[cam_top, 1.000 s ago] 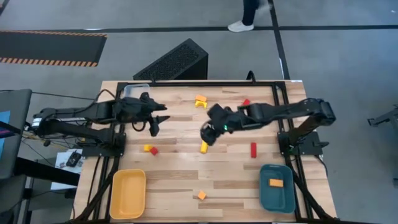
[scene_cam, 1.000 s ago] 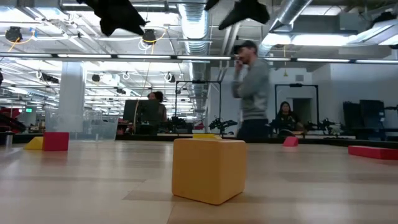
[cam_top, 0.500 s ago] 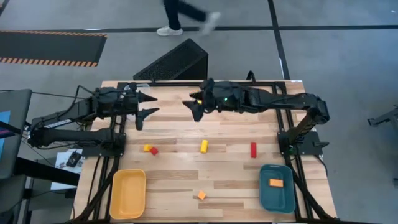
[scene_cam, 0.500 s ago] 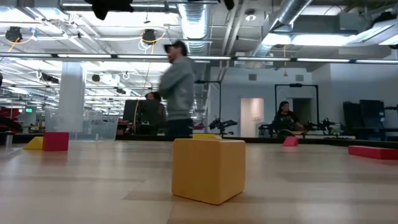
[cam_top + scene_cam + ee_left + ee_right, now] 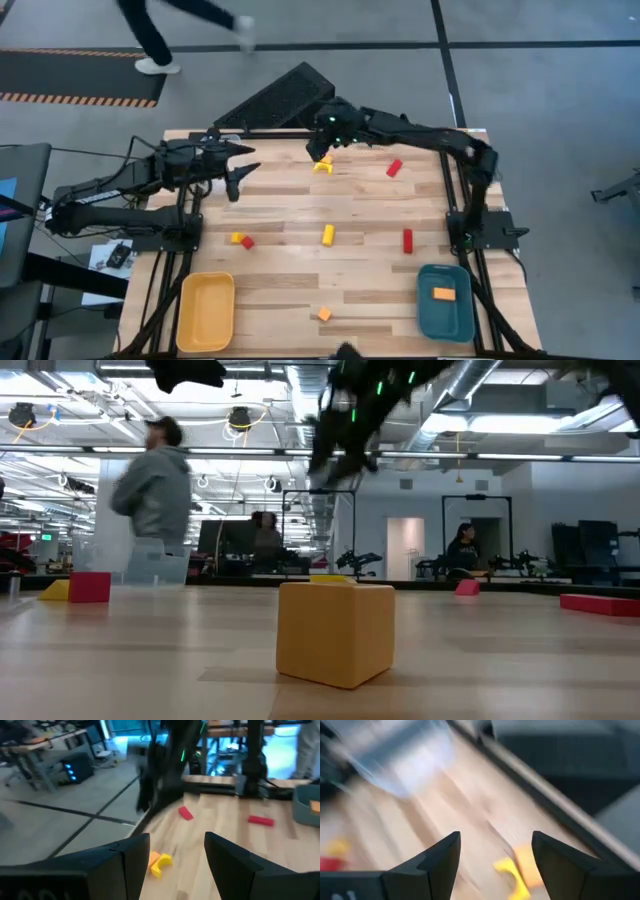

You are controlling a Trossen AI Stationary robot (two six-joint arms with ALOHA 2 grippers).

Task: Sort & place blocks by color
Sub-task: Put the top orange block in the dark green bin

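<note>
Small blocks lie scattered on the wooden table: a yellow arch beside an orange block near the far edge, a red block, a yellow bar, a red bar, a yellow and red pair and an orange cube. Another orange block lies in the teal tray. My right gripper is moving, open and still well above the table, toward the arch and orange block. My left gripper stands open in the air at the far left, holding nothing.
A yellow tray sits at the near left corner and a clear tray at the far left. A dark slatted box lies on the floor behind the far edge. A person walks past beyond the table.
My right gripper has swung quickly from the middle of the table to the far edge, sinking toward the yellow arch and orange block, still open. My left gripper has drawn back toward the far left and risen a little. The person has walked leftward. No block has moved.
</note>
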